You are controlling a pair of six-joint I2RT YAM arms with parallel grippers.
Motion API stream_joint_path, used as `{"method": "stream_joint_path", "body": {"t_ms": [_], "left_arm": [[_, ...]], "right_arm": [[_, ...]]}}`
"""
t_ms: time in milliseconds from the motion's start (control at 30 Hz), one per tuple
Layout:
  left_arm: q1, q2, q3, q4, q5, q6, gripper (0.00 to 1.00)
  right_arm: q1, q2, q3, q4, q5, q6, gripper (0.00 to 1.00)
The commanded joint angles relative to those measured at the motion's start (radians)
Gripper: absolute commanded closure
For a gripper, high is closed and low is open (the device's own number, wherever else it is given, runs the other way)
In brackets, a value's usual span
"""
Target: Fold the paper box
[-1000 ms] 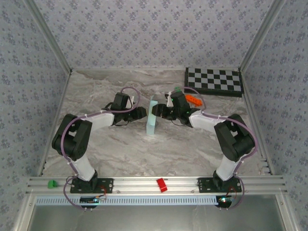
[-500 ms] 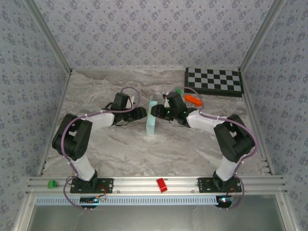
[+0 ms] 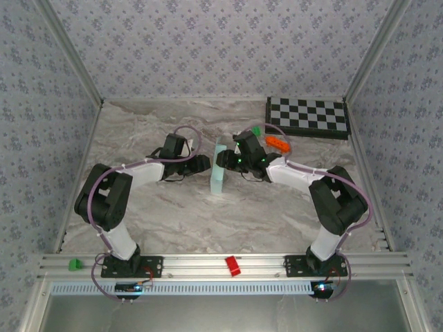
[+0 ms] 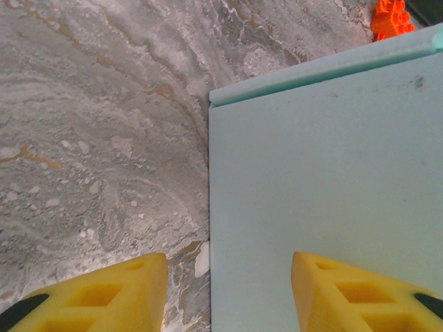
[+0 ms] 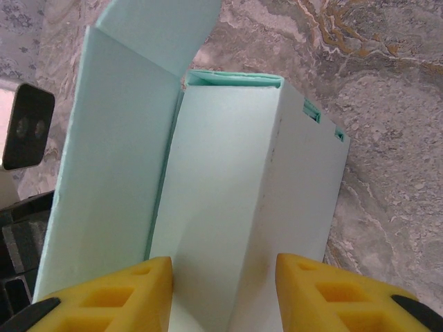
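The left gripper (image 4: 227,266) holds its jaws open, one over the marble surface (image 3: 173,214) and one before a flat wall of the paper box (image 3: 219,174), gripping nothing. The paper box stands upright in the middle of the surface between both arms, with a long flap (image 5: 104,152) open; I judge it light, thin and easy to dent or tip, so it is better taken at a folded edge than on a bare panel. The right gripper (image 5: 223,261) has its jaws apart on both sides of the box body, and I cannot tell if they press it.
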Motion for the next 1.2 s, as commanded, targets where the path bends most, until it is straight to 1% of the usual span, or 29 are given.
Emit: {"method": "stream_joint_path", "body": {"t_ms": [0,200,333,533,567,633,800,967,1100,1167], "left_arm": [[0.002,-0.053,0.046,-0.052,-0.033,0.034,0.50],[0.002,-0.128,0.064,-0.122,-0.121,0.069,0.48],[-0.013,-0.190,0.094,-0.193,-0.204,0.103,0.37],[-0.109,-0.225,0.196,-0.347,-0.369,0.176,0.24],[-0.126,-0.221,0.220,-0.373,-0.396,0.187,0.22],[-0.164,-0.204,0.268,-0.423,-0.435,0.208,0.21],[-0.254,-0.109,0.418,-0.564,-0.583,0.248,0.20],[-0.296,0.015,0.542,-0.651,-0.607,0.273,0.20],[-0.320,0.096,0.620,-0.705,-0.652,0.289,0.20],[-0.323,0.121,0.639,-0.710,-0.642,0.297,0.21]], "right_arm": [[-0.005,-0.020,0.031,-0.091,0.026,-0.021,0.55],[-0.009,-0.073,0.045,-0.097,0.028,-0.043,0.50],[-0.017,-0.126,0.036,-0.138,0.065,-0.074,0.49],[-0.066,-0.219,-0.014,-0.225,0.126,-0.106,0.46],[-0.077,-0.233,-0.025,-0.246,0.131,-0.142,0.46],[-0.102,-0.260,-0.046,-0.274,0.138,-0.154,0.46],[-0.174,-0.348,-0.128,-0.280,0.130,-0.163,0.45],[-0.226,-0.410,-0.178,-0.292,0.121,-0.173,0.44],[-0.252,-0.435,-0.203,-0.286,0.118,-0.180,0.44],[-0.258,-0.441,-0.212,-0.280,0.115,-0.179,0.44]]}}
